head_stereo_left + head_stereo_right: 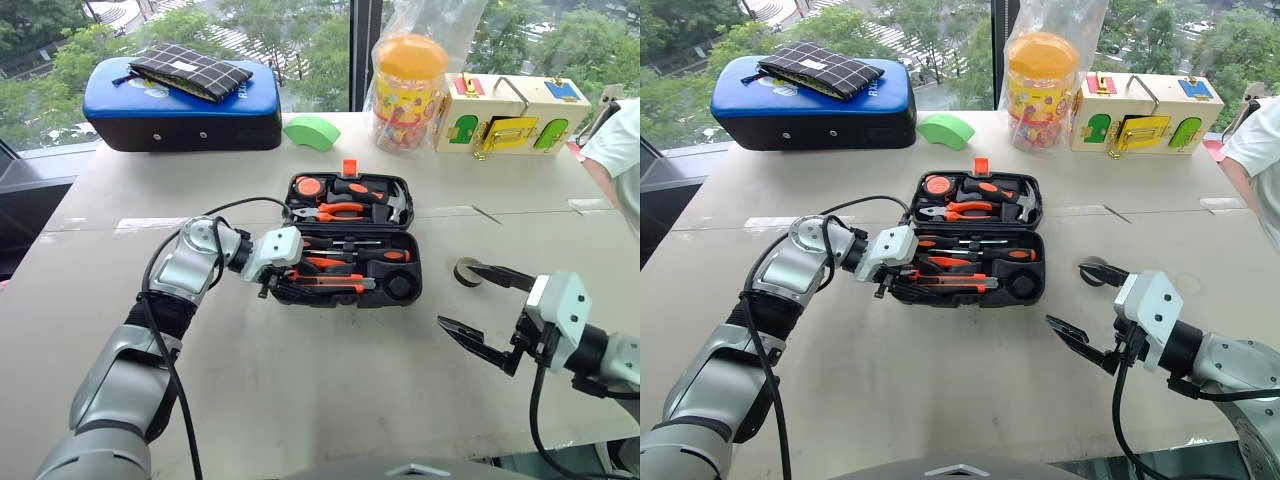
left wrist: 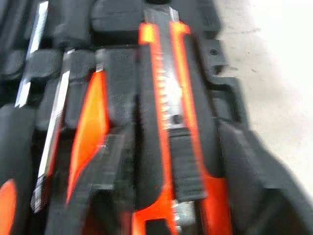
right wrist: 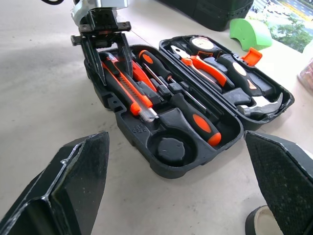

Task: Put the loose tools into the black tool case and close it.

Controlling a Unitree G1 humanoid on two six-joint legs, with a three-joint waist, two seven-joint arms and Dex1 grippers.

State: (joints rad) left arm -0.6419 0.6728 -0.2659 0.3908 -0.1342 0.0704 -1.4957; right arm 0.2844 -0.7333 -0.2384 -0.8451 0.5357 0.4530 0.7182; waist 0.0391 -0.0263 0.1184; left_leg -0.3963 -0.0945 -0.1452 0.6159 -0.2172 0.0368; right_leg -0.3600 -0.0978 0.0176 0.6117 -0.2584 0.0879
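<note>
My left gripper (image 3: 106, 46) spread astride cutter (image 3: 129, 88) in black tool case (image 1: 410, 262), right gripper (image 1: 478, 312) wide open beside tape ring (image 1: 466, 271)

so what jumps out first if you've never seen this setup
The open black tool case in the middle of the table, packed with orange-handled tools. The left end effector sits over the orange cutter at the case's left end. A black tape ring lies loose to its right, by the open right end effector.
</note>
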